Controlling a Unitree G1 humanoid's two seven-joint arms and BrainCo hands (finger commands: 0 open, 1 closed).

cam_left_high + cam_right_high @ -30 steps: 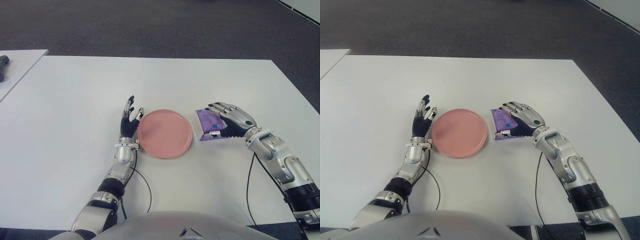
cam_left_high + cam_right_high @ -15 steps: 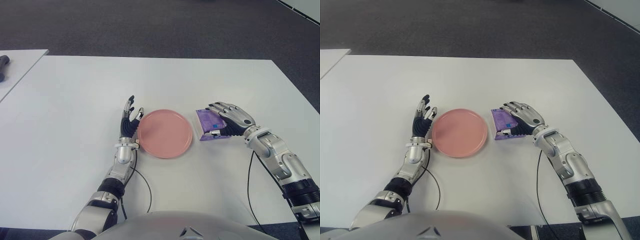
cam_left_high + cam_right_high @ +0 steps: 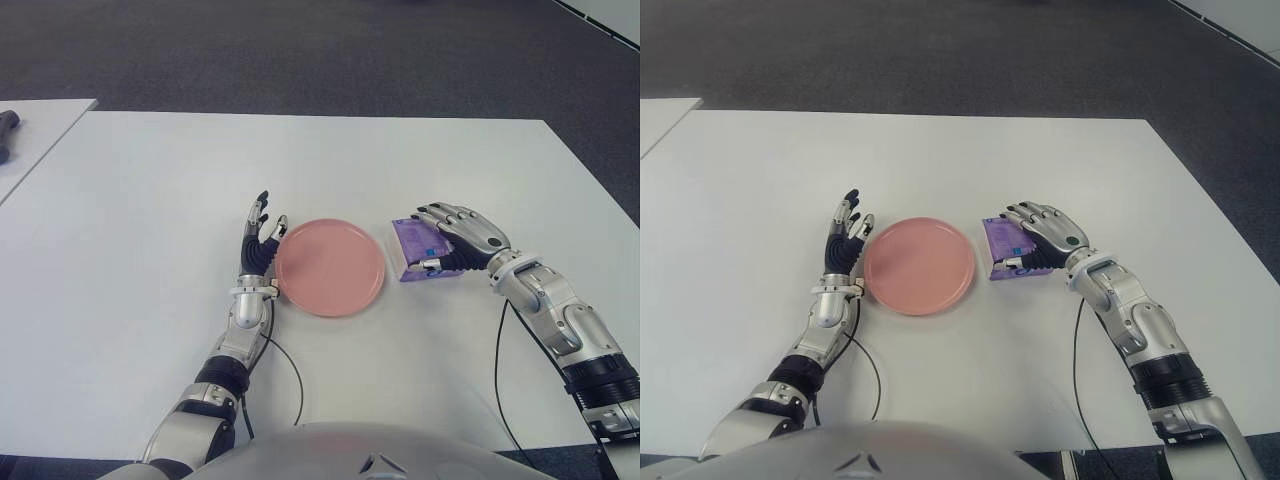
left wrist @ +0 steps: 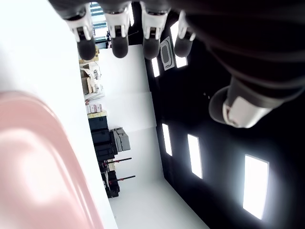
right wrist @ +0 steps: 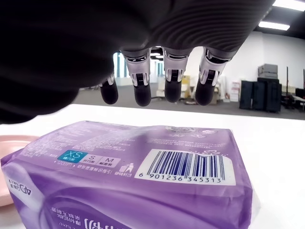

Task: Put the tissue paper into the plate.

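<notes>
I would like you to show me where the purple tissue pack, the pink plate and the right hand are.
purple tissue pack (image 3: 410, 245), left eye view, on its bare top face.
pink plate (image 3: 330, 266), left eye view, on its flat centre.
right hand (image 3: 462, 238), left eye view, on the back of the hand.

I see a tissue pack (image 5: 128, 186) in glossy purple plastic film. The pink plate (image 3: 330, 267) looks smooth, the white table (image 3: 150, 220) matt.

Plate (image 3: 330, 267) lies between left hand (image 3: 259, 245) and tissue pack (image 3: 418, 250).
</notes>
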